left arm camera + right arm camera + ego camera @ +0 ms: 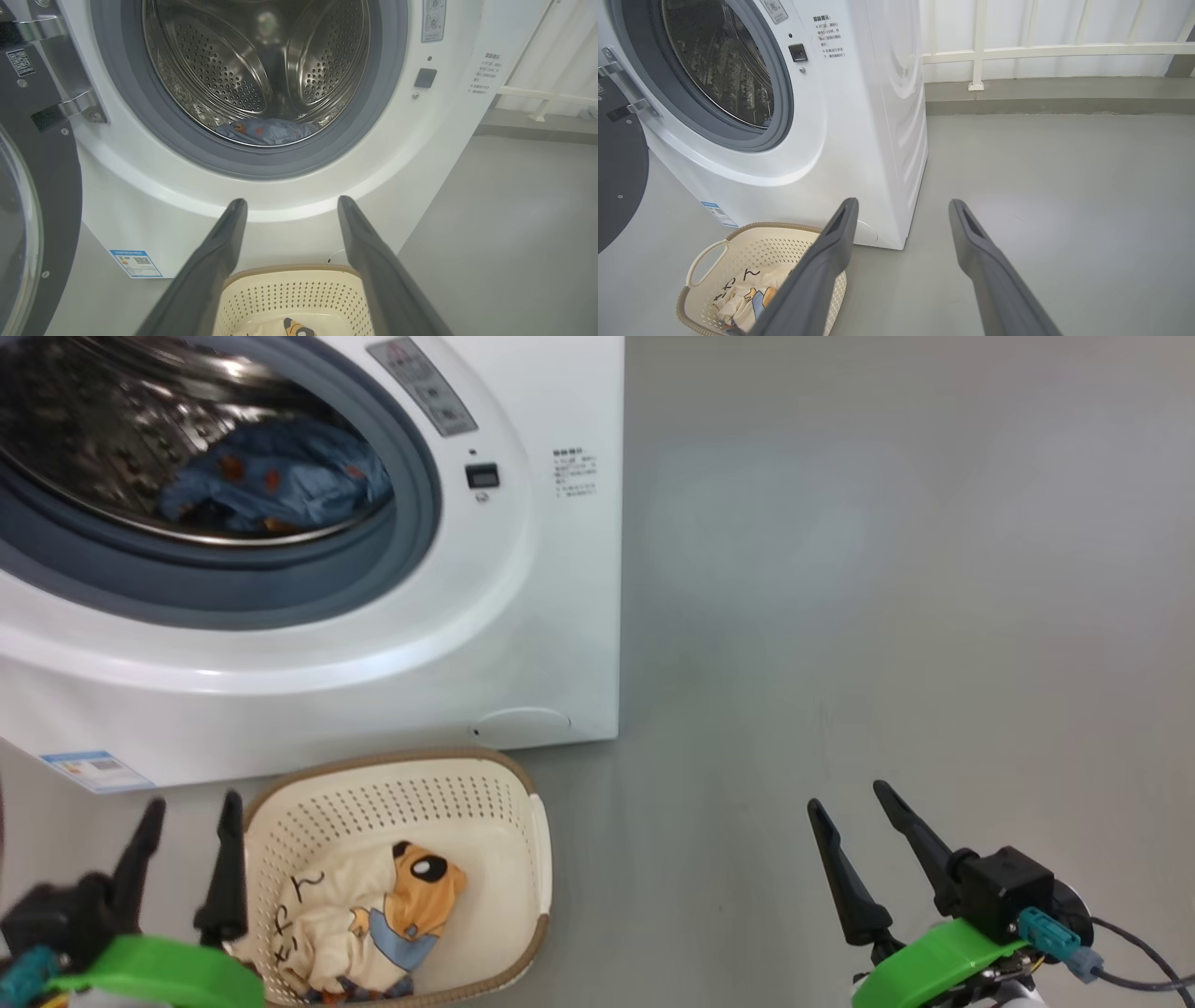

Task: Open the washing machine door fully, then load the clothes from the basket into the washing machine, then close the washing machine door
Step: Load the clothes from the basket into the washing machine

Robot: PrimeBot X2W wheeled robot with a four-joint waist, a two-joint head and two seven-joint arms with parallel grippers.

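Nearest the robot, the left gripper [192, 800] hangs at the near left edge of the basket [401, 803], its jaws spread wide and holding nothing; in the left wrist view they point out over the basket towards the machine's lower front. The right gripper [847, 794] hovers well apart to the right over bare grey floor [887, 569], its jaws also spread and empty. The small cream-white basket, with perforated sides and a brown rim, stands on the floor just in front of the washing machine [523, 616], below its right half. In it lies a crumpled cream fabric [336, 896] with black markings and a printed orange-brown cartoon dog in a blue top. Behind the basket rises the white front of the machine, with a blue label sticker [93, 770] at its lower left corner and a small round cap low on the right. Above that, the grey-blue rubber gasket [411, 523] rings the open mouth, with a small dark latch slot [482, 476] just to its right. Inside the perforated steel drum [224, 70], a light blue fabric [280, 476] with orange-brown prints rests on the bottom. The washing machine door [51, 186] stands swung open on metal hinges [70, 105] at the machine's left. Farther off on the right, a white railing [1055, 49] runs along a pale wall.
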